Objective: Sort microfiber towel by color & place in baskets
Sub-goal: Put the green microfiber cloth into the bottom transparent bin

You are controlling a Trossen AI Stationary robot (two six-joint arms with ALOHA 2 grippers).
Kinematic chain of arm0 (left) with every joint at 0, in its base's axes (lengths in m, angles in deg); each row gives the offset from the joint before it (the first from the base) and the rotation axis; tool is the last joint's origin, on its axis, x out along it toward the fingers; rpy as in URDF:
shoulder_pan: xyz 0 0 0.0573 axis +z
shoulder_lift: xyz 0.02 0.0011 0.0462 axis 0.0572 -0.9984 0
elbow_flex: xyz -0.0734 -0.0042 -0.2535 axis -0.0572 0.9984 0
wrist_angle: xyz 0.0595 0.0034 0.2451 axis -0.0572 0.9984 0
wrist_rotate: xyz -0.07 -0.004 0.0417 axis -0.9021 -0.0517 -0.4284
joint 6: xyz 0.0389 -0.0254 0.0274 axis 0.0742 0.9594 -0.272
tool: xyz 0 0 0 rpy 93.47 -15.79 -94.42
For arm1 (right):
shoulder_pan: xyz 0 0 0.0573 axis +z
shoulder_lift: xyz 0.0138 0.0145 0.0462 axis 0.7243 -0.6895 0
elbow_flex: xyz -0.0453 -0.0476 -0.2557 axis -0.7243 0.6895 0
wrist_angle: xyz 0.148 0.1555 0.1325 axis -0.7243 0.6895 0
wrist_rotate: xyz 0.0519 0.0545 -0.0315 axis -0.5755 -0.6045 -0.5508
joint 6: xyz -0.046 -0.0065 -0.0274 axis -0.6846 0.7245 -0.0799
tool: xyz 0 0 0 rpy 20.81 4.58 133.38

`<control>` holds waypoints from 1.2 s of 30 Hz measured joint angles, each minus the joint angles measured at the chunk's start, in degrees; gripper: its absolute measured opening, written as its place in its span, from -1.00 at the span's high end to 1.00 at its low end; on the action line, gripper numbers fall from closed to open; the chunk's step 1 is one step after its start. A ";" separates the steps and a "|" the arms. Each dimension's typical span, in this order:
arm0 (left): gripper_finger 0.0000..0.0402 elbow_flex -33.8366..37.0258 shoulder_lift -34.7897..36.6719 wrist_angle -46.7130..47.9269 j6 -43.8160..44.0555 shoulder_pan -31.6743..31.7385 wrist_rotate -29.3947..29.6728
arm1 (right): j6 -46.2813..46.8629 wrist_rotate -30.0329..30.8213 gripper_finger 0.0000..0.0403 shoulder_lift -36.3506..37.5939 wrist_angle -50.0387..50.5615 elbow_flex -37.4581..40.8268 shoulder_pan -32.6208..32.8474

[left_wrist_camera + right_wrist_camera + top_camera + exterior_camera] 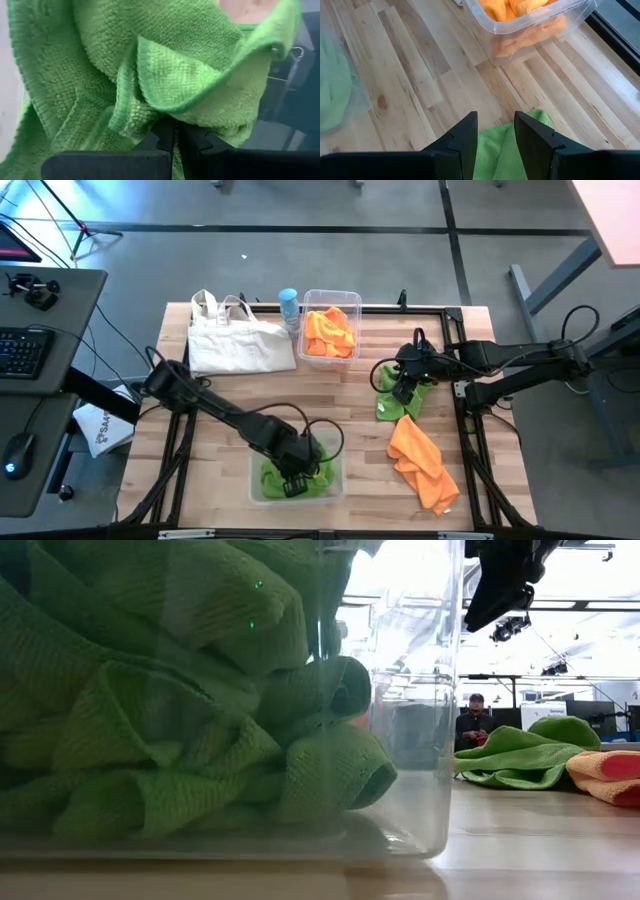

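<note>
- Two baskets: one (331, 301) upper centre with orange towels, one (262, 492) lower centre with green.
- Two loose towels at right: green (385, 407), and orange (422, 463) lying diagonally.
- Left hand (295, 483) clenched; right hand (403, 392) released.

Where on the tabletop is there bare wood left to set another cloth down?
Bare wood lies between the tote bag and the near basket, and between the far basket and the loose green towel. It is crowded around that towel, the right claw and the orange towel.
</note>
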 joint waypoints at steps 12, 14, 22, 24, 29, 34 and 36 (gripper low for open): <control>0.84 0.19 2.75 -0.82 2.88 0.43 0.75 | 0.02 0.00 0.40 0.00 0.02 0.00 0.00; 0.78 0.19 3.66 -0.78 3.92 0.43 0.95 | 0.01 0.02 0.40 0.00 0.02 0.00 0.00; 0.56 0.19 7.12 -0.63 4.42 1.03 0.68 | -0.15 0.02 0.40 0.00 0.00 0.00 0.00; 0.55 0.19 8.27 -0.56 4.53 1.55 0.43 | -0.15 0.02 0.40 0.00 0.01 0.00 0.00; 0.54 0.19 11.75 -0.30 4.79 2.97 0.45 | -0.05 0.02 0.40 0.00 0.01 0.00 0.00; 0.54 0.19 15.06 0.11 3.13 3.90 1.75 | 0.71 0.00 0.40 0.00 0.44 0.00 -0.02; 0.54 0.19 16.57 0.36 0.45 4.13 4.77 | 2.93 0.00 0.40 0.00 1.09 0.00 0.00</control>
